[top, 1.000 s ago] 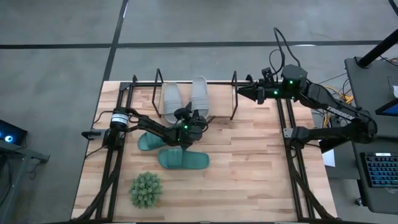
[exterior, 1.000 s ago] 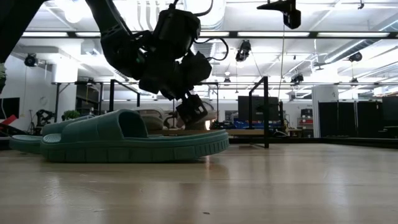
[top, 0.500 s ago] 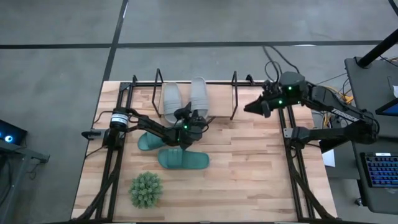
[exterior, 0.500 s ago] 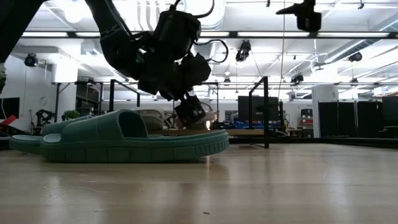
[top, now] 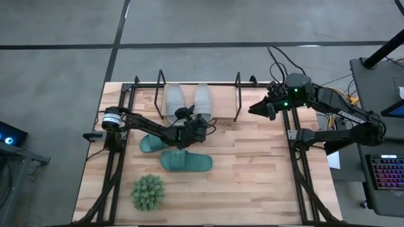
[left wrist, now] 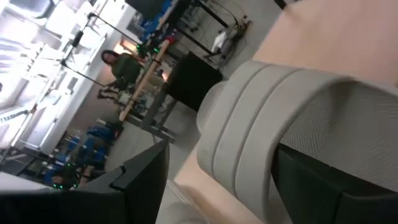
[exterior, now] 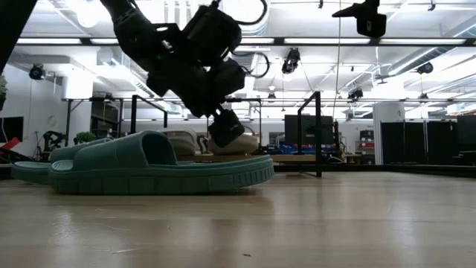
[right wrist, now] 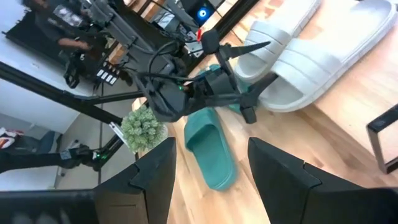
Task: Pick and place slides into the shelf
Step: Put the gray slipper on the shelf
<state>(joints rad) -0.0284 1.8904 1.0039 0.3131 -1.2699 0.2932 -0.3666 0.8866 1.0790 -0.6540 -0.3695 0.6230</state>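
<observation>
2 light grey slides (top: 187,99) lie side by side in the shelf (top: 197,96), between its upright end loops at the far edge of the worktop (top: 252,170). 2 teal-green slides (top: 186,162) lie outside it on the worktop, the nearer one flat and lengthwise in the low view (exterior: 160,170), the other partly under the left arm. The left hand (top: 197,126) reaches over the near end of the right-hand grey slide (left wrist: 273,137); in its wrist view the fingers (left wrist: 140,180) stand wide apart on either side of the ribbed strap, and whether they press on it cannot be told. The right hand (top: 257,108) hangs in the air beside the shelf's right end loop, its fingers (right wrist: 155,171) spread open with nothing between them. A small spiky green plant (top: 148,192) stands near the worktop's front left corner, apart from the slides.
</observation>
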